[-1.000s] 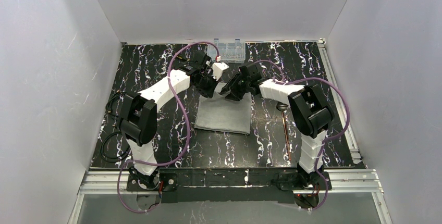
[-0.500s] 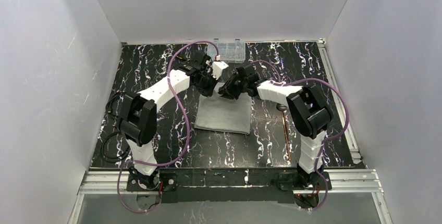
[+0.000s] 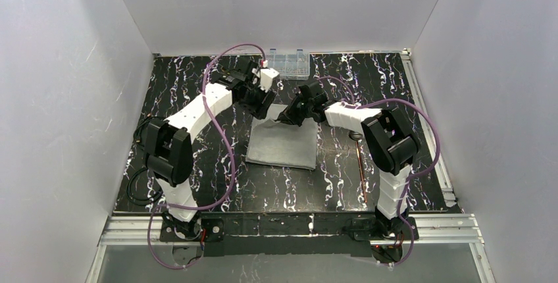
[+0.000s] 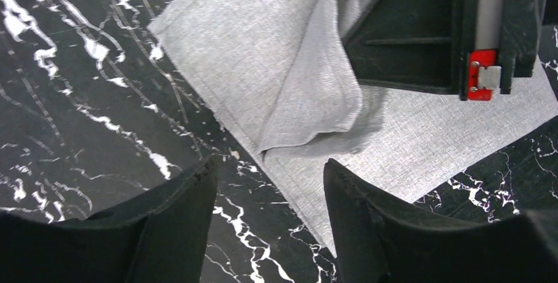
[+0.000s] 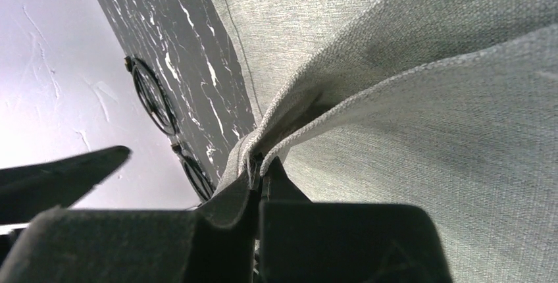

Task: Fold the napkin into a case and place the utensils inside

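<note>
Two arms are meeting over the far edge of the napkin (image 3: 281, 145), which is lying as a folded grey rectangle in the middle of the black marbled desk (image 3: 191, 82). The right jaws are clamping shut on the top layer at that far edge and holding it up off the layer beneath. The left jaws are hovering open and empty just above the desk, beside the lifted flap.

The fold into a case appears to be only partly made. The utensils (image 3: 360, 164) are lying outside the cloth, on the desk to its right, with the spoon head (image 3: 355, 136) near the napkin's right edge but apart from it.

The step in hand looks like carrying the raised layer over to form the pocket. Doing it well likely means keeping the pinch on the top layer alone and travelling low and slowly so the lower layer is not dragging. The moving edge should be landing square on the edge under it, and the open left jaws could be pressing the lower layer flat.

Room is lying open on the near and left sides of the napkin. A clear box (image 3: 291, 64) is sitting at the far edge, close behind the left arm (image 3: 204, 106), and the utensils are narrowing the right side.
</note>
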Controlling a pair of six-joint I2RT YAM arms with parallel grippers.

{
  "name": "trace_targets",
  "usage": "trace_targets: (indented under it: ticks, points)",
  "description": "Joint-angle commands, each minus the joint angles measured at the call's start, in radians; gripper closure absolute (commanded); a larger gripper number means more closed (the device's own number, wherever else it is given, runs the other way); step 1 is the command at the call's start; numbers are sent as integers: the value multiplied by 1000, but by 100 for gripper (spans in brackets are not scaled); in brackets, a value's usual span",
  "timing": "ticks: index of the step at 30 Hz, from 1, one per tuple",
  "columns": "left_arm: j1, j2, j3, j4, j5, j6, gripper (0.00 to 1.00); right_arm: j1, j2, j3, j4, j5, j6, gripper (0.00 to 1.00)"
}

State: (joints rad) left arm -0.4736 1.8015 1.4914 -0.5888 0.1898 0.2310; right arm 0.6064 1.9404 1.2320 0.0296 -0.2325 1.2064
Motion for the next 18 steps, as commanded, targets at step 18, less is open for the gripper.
trace_targets:
  ticks: [18]
  points:
    - [59,-35,12,-55,106,-65,32,25,130,122,72,-37,-202,99]
